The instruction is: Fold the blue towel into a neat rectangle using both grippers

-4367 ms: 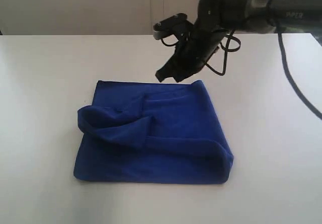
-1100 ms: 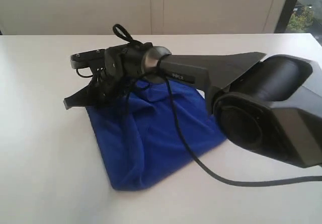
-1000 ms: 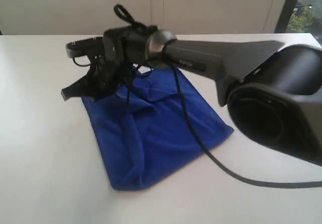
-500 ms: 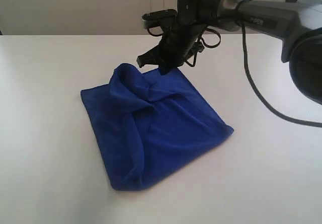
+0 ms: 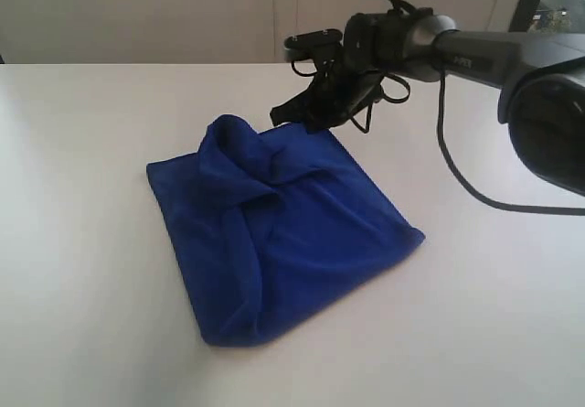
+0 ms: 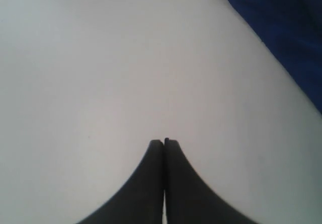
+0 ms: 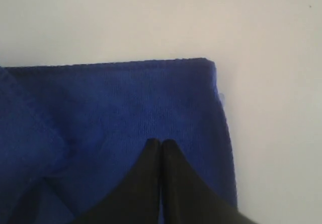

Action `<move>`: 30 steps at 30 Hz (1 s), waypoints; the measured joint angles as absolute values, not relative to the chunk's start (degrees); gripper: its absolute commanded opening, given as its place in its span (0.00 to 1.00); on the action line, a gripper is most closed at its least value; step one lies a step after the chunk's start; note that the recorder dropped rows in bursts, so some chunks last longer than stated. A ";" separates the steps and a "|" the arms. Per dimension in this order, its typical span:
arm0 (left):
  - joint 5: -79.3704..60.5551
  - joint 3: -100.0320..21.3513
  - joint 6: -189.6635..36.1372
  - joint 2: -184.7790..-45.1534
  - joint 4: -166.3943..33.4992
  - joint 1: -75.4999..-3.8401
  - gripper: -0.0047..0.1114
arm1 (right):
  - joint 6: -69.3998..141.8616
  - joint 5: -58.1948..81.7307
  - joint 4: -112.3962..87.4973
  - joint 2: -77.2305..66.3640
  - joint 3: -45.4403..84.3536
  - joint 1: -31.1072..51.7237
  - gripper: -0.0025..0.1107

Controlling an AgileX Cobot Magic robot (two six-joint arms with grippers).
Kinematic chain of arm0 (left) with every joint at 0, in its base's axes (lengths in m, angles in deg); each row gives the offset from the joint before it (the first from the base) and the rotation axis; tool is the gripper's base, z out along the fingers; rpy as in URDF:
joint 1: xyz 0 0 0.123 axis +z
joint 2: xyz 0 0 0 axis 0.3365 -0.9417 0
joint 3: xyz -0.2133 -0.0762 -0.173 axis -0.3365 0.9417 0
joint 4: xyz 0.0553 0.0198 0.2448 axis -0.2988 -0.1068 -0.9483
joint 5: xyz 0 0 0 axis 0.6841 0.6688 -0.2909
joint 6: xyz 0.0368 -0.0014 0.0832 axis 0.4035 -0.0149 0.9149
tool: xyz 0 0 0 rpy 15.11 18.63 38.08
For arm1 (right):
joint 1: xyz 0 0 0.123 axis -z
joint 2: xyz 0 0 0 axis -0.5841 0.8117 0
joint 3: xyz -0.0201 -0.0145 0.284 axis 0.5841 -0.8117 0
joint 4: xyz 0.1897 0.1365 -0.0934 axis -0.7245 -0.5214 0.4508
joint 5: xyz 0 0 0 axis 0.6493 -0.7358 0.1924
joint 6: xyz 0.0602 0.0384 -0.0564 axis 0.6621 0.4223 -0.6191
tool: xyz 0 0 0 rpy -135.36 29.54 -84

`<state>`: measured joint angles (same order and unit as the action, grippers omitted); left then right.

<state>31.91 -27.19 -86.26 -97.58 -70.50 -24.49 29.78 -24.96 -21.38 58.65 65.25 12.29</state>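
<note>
**Item 1. Deep royal-blue soft microfibre towel** (image 5: 292, 242)
- Lies on the middle of the white tabletop (image 5: 82, 178), skewed to the table's edges, one corner towards the far edge and one towards the right edge.
- Folded over on itself into a rough four-sided shape, not squared.
- A bunched hump of cloth rises at its far-left part, with a crease running from it across the top layer.
- The side towards the near-left ends in a rounded fold.
- In the right wrist view its straight hem and one square corner (image 7: 126, 103) sit flat on the table.
- In the left wrist view only a corner of the cloth (image 6: 282, 27) shows.

**Item 2. Right black jointed gripper** (image 5: 291, 114)
- Reaches in from the table's right edge to the towel's far corner.
- Fingers pressed together (image 7: 161, 142), with no cloth seen between them.
- The tips are over the blue cloth near the hem; whether they touch it cannot be told.
- A thin black cable (image 5: 457, 174) loops from the arm down to the tabletop on the right side.

**Item 3. Left black gripper** (image 6: 164, 141)
- Seen only in its own wrist view.
- Fingers pressed together and holding nothing, over bare white table and apart from the towel.
</note>
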 measured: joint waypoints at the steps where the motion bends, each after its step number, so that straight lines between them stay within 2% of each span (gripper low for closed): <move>1: 31.91 -27.19 -86.26 -97.58 -70.50 -24.49 0.04 | 29.39 -24.42 -21.38 58.89 65.25 12.40 0.02; 16: 31.91 -27.19 -86.26 -97.58 -70.50 -24.49 0.04 | 27.28 -20.54 -20.96 62.21 65.25 14.94 0.02; 30: 31.91 -27.19 -86.26 -97.58 -70.50 -24.49 0.04 | 36.48 -27.30 -15.91 61.75 65.45 21.90 0.02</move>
<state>31.91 -27.19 -86.26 -97.58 -70.50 -24.49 36.48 -27.30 -15.91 61.75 65.45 21.90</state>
